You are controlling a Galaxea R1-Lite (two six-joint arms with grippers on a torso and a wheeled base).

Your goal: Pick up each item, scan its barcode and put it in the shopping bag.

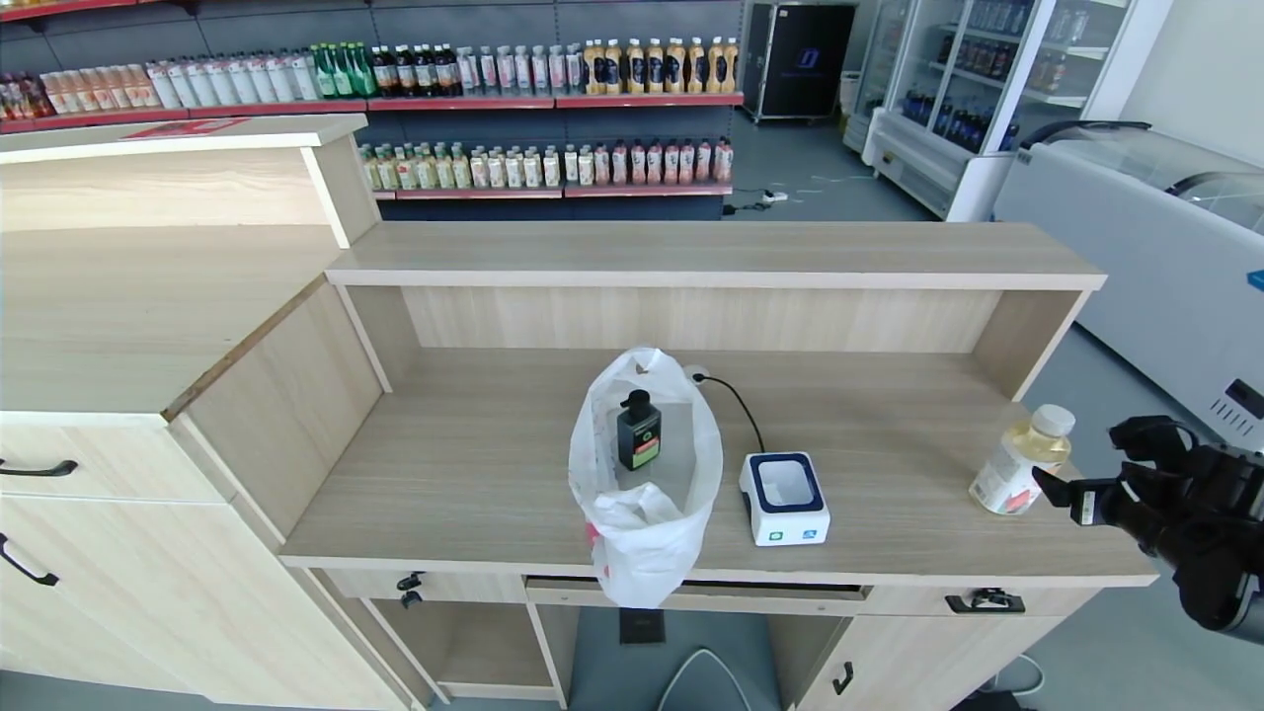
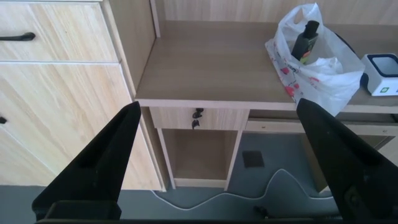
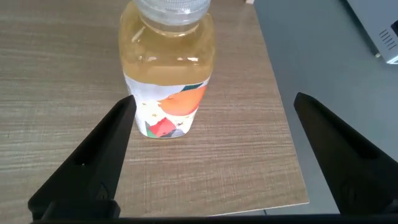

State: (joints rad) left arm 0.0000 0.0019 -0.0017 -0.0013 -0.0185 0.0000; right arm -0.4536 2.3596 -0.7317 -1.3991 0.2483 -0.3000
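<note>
A white plastic shopping bag [image 1: 647, 494] stands open mid-counter with a dark pump bottle [image 1: 639, 430] inside it. Just right of the bag sits the white and blue barcode scanner [image 1: 783, 497]. A clear bottle of yellow liquid [image 1: 1022, 459] with a white cap stands upright near the counter's right end. My right gripper [image 1: 1078, 460] is open right beside it. In the right wrist view the bottle [image 3: 166, 68] stands just ahead of the open gripper [image 3: 214, 101], untouched. My left gripper [image 2: 217, 107] hangs open and holds nothing, high in front of the counter's left part, with the bag [image 2: 317, 68] far off.
A raised shelf [image 1: 711, 252] runs along the counter's back, and a taller cabinet [image 1: 148, 296] with drawers closes the left side. The scanner's black cable [image 1: 736, 400] trails behind the bag. A chest freezer [image 1: 1165, 257] stands to the right. Bare counter [image 1: 889, 434] lies between scanner and bottle.
</note>
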